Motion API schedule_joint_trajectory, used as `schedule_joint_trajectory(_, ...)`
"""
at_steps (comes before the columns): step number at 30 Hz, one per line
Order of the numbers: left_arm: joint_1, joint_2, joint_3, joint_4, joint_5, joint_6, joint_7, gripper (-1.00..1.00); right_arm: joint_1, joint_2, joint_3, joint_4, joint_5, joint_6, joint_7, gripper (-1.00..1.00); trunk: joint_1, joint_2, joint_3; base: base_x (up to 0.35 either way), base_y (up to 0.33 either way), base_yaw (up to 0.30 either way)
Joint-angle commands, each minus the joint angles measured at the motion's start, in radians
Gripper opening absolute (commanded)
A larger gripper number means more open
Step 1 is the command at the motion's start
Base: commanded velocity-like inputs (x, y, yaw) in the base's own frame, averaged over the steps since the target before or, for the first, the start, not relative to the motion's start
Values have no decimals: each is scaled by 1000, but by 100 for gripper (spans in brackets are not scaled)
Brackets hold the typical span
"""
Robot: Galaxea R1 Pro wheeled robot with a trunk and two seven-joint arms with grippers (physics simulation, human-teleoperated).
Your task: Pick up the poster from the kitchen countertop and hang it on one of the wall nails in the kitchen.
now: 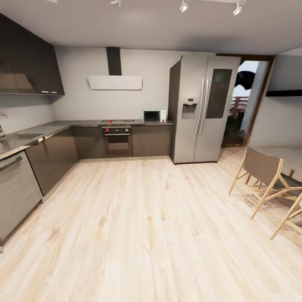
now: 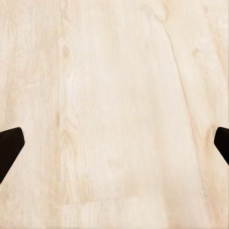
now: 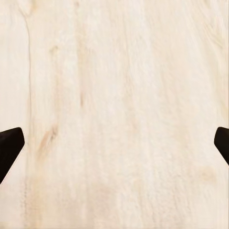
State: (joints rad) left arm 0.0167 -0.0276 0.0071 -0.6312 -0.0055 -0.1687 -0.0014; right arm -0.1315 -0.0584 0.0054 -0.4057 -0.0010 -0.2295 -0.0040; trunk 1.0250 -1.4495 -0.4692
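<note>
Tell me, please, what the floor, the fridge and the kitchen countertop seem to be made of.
The floor looks like pale wood planks with a matt finish: grain and knots show. The fridge appears to be brushed steel, silver-grey with a soft sheen. The kitchen countertop seems a smooth grey slab, perhaps stone or laminate; its glossy reflections leave this open.

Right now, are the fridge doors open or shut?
Shut. In the head view both doors of the steel fridge sit flush side by side, handles together at the centre seam, with no gap showing the inside.
</note>
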Motion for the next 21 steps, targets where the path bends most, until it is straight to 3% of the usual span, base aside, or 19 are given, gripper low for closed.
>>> schedule_joint_trajectory(1, 0, 0, 1, -1, -1, -2, 0, 100, 0, 0, 1, 1, 0, -3, 0, 100, 0, 0, -1, 0, 0, 279)
schedule_joint_trajectory(21, 0, 0, 1, 1, -1, -2, 0, 100, 0, 0, 1, 1, 2, -5, -2, 100, 0, 0, -1, 0, 0, 288)
